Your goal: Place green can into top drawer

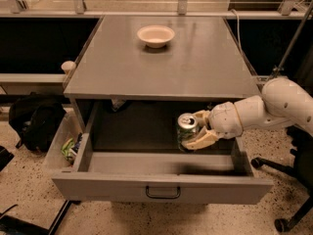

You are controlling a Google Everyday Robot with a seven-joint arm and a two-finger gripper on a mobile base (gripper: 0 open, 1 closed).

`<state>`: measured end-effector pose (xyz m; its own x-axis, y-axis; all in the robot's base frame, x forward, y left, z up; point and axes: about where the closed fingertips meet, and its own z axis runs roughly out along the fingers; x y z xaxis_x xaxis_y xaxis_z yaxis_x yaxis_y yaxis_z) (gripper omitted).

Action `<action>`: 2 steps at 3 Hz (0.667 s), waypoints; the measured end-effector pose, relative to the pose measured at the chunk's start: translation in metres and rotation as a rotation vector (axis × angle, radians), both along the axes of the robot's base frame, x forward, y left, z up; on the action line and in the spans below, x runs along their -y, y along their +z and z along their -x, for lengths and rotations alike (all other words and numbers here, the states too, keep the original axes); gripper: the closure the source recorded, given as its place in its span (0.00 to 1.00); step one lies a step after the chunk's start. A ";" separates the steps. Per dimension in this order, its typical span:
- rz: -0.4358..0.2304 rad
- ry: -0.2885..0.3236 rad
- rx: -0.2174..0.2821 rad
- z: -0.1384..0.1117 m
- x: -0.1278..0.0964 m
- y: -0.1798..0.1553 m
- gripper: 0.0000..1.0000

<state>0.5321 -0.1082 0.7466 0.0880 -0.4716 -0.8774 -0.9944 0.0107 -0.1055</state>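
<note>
The green can, with a silver top and pull tab, is held upright inside the open top drawer, near its right side and low over the drawer floor. My gripper comes in from the right on a white arm and is shut on the can, one finger behind it and one in front. The grey drawer is pulled fully out below the table top, and its black centre handle faces the camera.
A pale round bowl stands on the grey table top. A translucent plastic bin with some items hangs at the drawer's left. A black bag lies on the floor at left. Office chair wheels are at the lower right.
</note>
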 end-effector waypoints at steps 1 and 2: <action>-0.068 0.004 -0.067 0.008 -0.014 -0.033 1.00; -0.121 0.007 -0.121 0.014 -0.024 -0.058 1.00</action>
